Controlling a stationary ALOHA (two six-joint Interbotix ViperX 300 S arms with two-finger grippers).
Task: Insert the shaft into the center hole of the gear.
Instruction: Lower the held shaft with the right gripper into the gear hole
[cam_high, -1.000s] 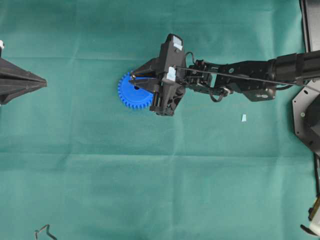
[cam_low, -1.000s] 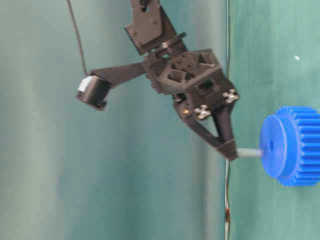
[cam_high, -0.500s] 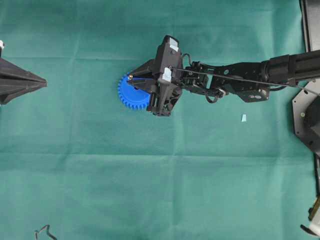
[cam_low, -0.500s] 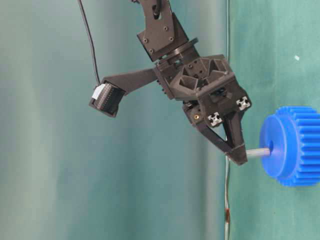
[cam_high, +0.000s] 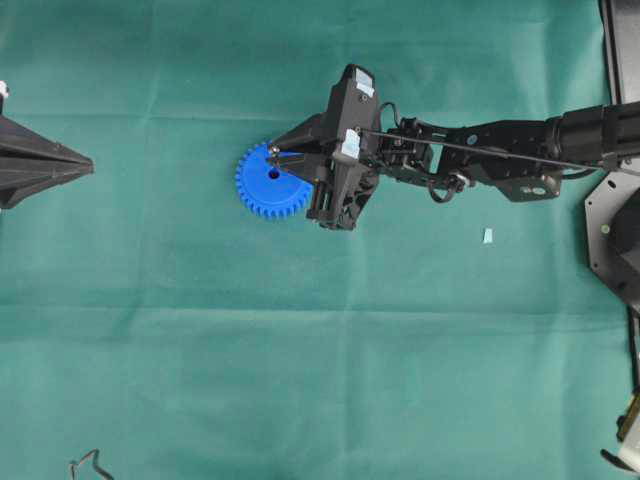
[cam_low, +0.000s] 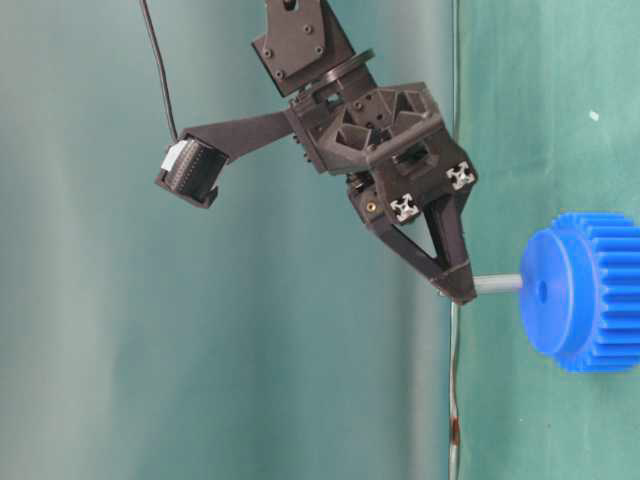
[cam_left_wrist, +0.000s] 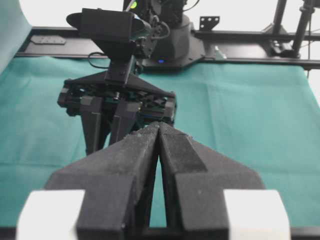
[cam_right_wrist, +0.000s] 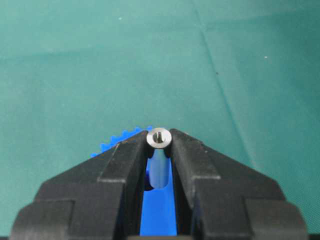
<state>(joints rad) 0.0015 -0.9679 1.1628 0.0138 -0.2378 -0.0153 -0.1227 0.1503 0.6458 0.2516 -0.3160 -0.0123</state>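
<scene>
The left hand rests far to the left of the work, with its fingers pressed together on nothing, and it takes no part now.

The gear lies flat on the green bench, just below and a little left of the right hand. Its hole is open and dark in the overhead view, so the shaft is not inside it.

The right hand is clenched on the shaft and holds it by the upper end, with the free end pointing down at the gear's hub. Half a second ago the tip stood off to the other side of the hole; now the hand has shifted sideways a little and the tip hangs just off the hub face, slightly to one side of the hole in the table-level view. I think the first try did not go in, and the hand is lining up again. The next move needs a small correction to the side before it presses down.
</scene>
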